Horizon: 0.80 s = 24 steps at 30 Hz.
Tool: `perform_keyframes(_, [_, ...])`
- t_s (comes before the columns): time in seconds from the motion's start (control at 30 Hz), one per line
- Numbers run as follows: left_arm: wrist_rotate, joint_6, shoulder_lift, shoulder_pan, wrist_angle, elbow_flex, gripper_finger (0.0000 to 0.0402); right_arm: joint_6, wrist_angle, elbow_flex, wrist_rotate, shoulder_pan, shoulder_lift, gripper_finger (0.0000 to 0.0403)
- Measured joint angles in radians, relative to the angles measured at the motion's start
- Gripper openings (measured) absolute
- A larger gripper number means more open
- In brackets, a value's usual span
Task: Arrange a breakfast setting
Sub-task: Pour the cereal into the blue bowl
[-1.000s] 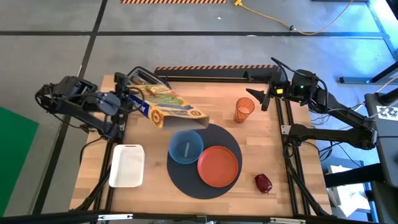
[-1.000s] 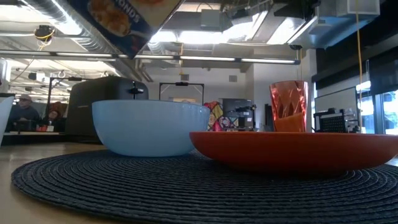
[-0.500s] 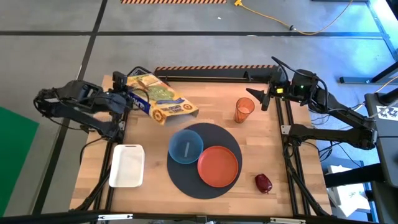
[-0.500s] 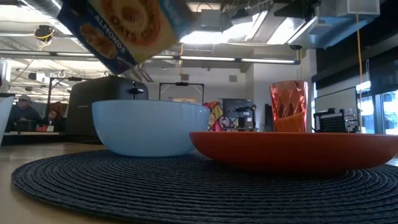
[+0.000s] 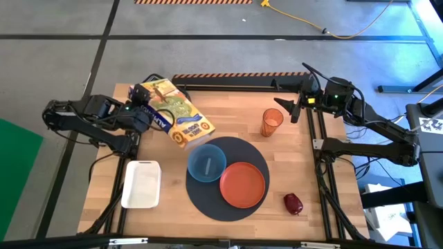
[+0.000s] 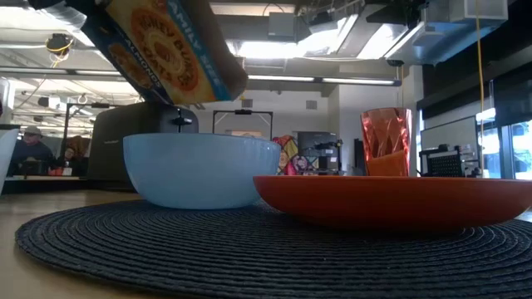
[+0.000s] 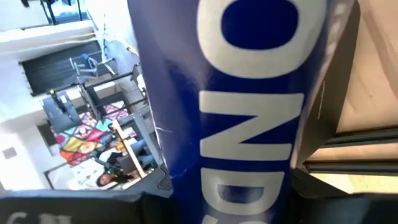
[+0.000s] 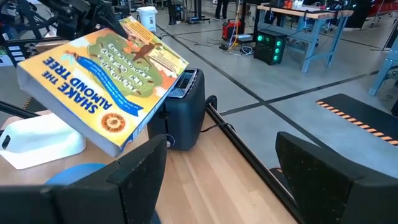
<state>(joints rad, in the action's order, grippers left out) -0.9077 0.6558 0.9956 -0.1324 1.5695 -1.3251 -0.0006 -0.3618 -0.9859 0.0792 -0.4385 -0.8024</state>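
My left gripper (image 5: 143, 115) is shut on a yellow-and-blue cereal box (image 5: 181, 114), held tilted in the air over the table's far left, its free end near the blue bowl (image 5: 207, 164). The bowl and the orange plate (image 5: 243, 184) stand on the round dark-grey mat (image 5: 208, 200). The translucent orange cup (image 5: 271, 122) stands at the far right and the dark-red fruit (image 5: 293, 203) lies at the near right. My right gripper (image 8: 230, 180) is open and empty at the far right edge. The toast is out of view. My left gripper holds the cereal box by its left end (image 5: 156, 116), slanting down from the table's left. In the left wrist view the box's blue narrow side (image 7: 249, 124) fills the picture between the fingers. The box is lifted clear, slanting toward the bowl.
A dark toaster (image 8: 183, 106) stands at the far left, under the box. A white rectangular tray (image 5: 142, 183) lies at the near left. Bare wood shows between the cup and the mat.
My left gripper has come down a little and turned with the cereal box. The box's free end has swung away from above the bowl and turned, and in the low view it now hangs lower and steeper.
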Motion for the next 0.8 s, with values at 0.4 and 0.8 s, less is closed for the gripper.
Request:
perform_keyframes(0.4, [0.022, 0.063, 0.030, -0.057, -0.003, 0.000, 0.0129, 0.023, 0.000, 0.000, -0.027, 0.000, 0.000, 0.0289])
perform_keyframes(0.8, [0.029, 0.064, 0.105, -0.186, 0.001, -0.001, 0.0118, 0.046, 0.000, 0.000, -0.072, 0.000, 0.000, 0.0289])
